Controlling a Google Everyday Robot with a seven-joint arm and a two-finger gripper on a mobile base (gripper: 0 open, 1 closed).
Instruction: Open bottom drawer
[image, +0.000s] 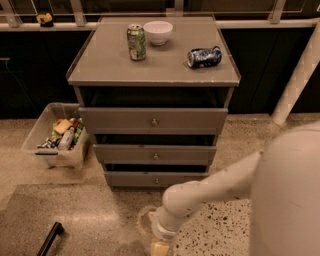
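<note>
One grey-brown cabinet (165, 67) has three flat drawer fronts, each with one round brass knob. The bottom drawer (130, 179) is lowest and narrowest. One clear plastic bin (55, 159) sits to the left. On top are an upright can (136, 42), a lying can (204, 56) and a white bowl (158, 31). The gripper (160, 248) hangs near, low centre; whether it is spread or closed cannot be told.

3 drawers: top drawer (152, 120), middle drawer (155, 154), bottom drawer (156, 178). 2 cans: upright can (136, 42), lying can (204, 57). 1 bowl (158, 32). 1 plastic bin (56, 160). 1 tool (160, 248), low near the floor (75, 205) before the drawers.
</note>
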